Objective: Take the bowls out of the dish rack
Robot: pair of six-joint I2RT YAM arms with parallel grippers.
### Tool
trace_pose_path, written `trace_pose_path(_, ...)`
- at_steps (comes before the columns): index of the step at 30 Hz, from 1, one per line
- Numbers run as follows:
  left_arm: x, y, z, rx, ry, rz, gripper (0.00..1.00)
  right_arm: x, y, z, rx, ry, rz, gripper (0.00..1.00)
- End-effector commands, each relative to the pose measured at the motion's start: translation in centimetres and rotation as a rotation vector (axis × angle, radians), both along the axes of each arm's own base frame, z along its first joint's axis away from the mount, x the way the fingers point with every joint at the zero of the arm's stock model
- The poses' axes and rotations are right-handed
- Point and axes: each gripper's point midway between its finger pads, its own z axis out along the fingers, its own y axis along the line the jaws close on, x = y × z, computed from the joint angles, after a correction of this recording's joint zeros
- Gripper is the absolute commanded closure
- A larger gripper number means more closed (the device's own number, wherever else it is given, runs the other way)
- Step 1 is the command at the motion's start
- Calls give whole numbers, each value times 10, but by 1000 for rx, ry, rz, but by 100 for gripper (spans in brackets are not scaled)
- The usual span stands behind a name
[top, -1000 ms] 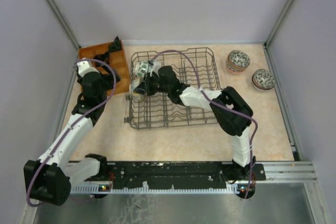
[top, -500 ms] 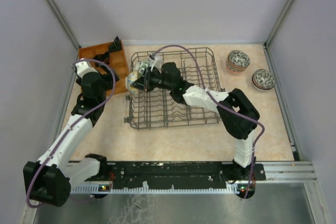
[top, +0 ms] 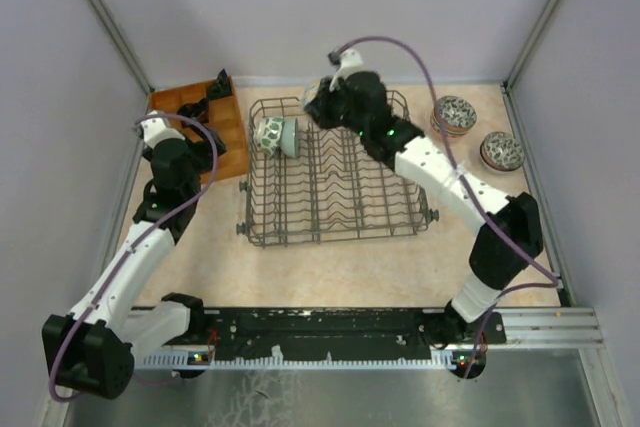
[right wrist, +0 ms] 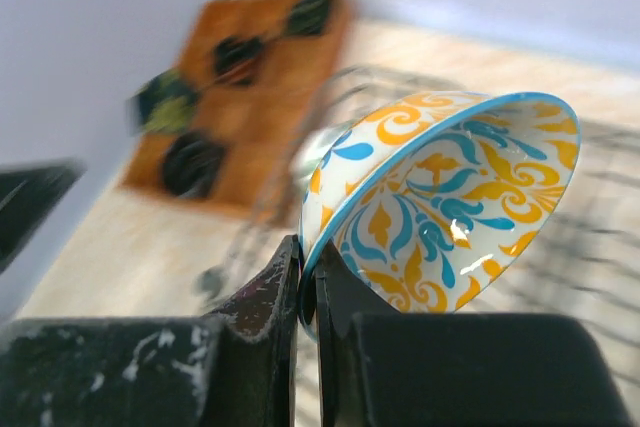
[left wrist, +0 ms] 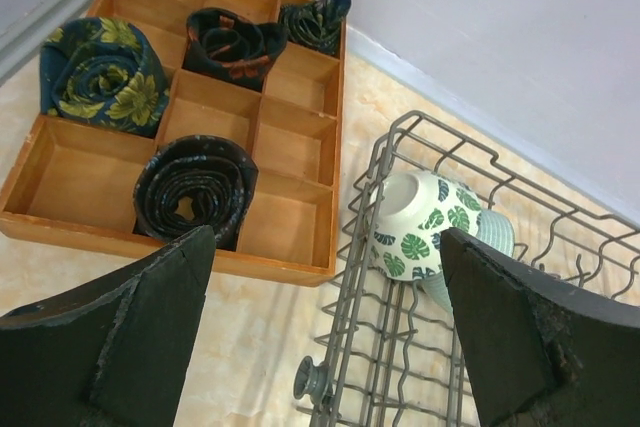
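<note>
One bowl (right wrist: 450, 197) is up in the air, pinched by the right claw (right wrist: 305, 267). The two fingers are squeezed together on the bowl's thin rim, one inside and one outside. I think the rim is the easy place to grab, because the round body is too fat for the fingers. The bowl hangs tipped on its side, over the far end of the dish rack (top: 330, 197). It looks high enough to miss the upright wires. From above I cannot pick this bowl out well.

It is a pretty bowl. It is white with orange and blue swirls, and a thin blue line runs around the edge. It is shiny, so it may be slippery.

Two more bowls sit in the far left corner of the rack, lying on their sides and touching. One has green leaves (left wrist: 415, 237) on it. The other is pale green with ridges (left wrist: 495, 232).

More bowls wait on the table to the right of the rack, in what looks like a small stack (top: 453, 115) with a single one (top: 501, 151) near it. That is likely where this bowl should go.

The left claw (left wrist: 325, 277) holds nothing, and its fingers are wide apart. It hovers by the wooden tray (left wrist: 280, 267) of rolled-up cloths (left wrist: 195, 192).
</note>
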Motion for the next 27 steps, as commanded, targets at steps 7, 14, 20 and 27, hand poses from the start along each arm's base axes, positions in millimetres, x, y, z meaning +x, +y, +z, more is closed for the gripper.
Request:
trace_pose_path(7,16,-24,8,-15,6,-114,1,82,-274,71,-467,6,-657,100)
trace_pose_path(14,25,-27,9,-16,10,-120,1,97,-371,26,-628,243,-805,100)
trace_pose_path(20,38,-30,11,-18,20,-114,1,94,-414,-8,-699,351,-893,100)
trace_pose_path(27,49,-35,9,-15,35,-128,1,88,-446,-52,-738,465,-927,100)
